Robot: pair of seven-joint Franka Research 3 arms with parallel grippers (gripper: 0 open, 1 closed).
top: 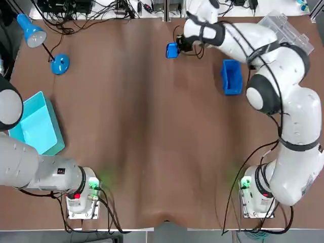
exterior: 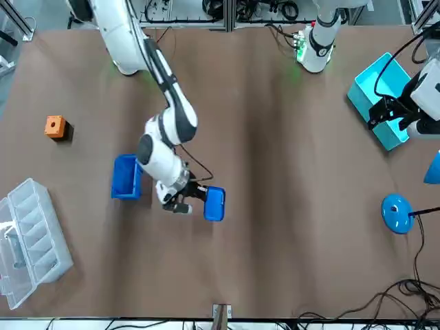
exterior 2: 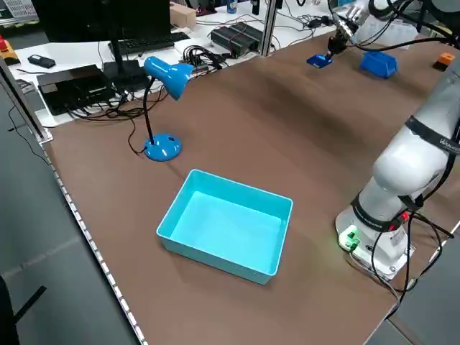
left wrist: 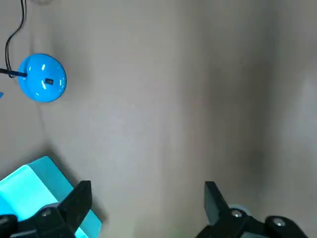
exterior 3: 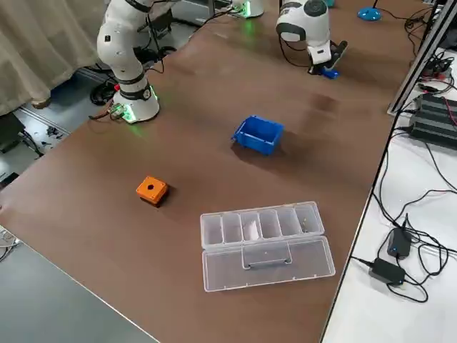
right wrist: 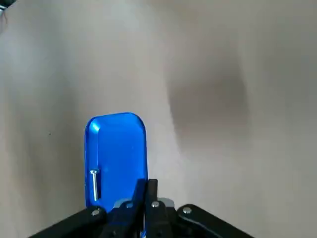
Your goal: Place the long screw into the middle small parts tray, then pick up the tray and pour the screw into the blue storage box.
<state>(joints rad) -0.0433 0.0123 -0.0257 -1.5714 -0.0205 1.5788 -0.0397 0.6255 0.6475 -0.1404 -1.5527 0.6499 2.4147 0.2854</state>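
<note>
A small blue parts tray (right wrist: 116, 153) is held up above the far side of the table, with the long screw (right wrist: 93, 184) inside it along one side. My right gripper (right wrist: 146, 191) is shut on the tray's near rim. The top view shows that tray (top: 172, 50) just left of the right gripper (top: 181, 46). The blue storage box (top: 232, 77) stands to the right of the tray, apart from it. My left gripper (left wrist: 146, 198) hangs open and empty over the table's left side.
A large cyan bin (top: 35, 126) sits at the left edge, partly under the left arm. A blue desk lamp (top: 59, 64) stands at the far left. A clear compartment organiser (exterior: 31, 230) and an orange block (exterior: 55, 126) lie on the robot's right side.
</note>
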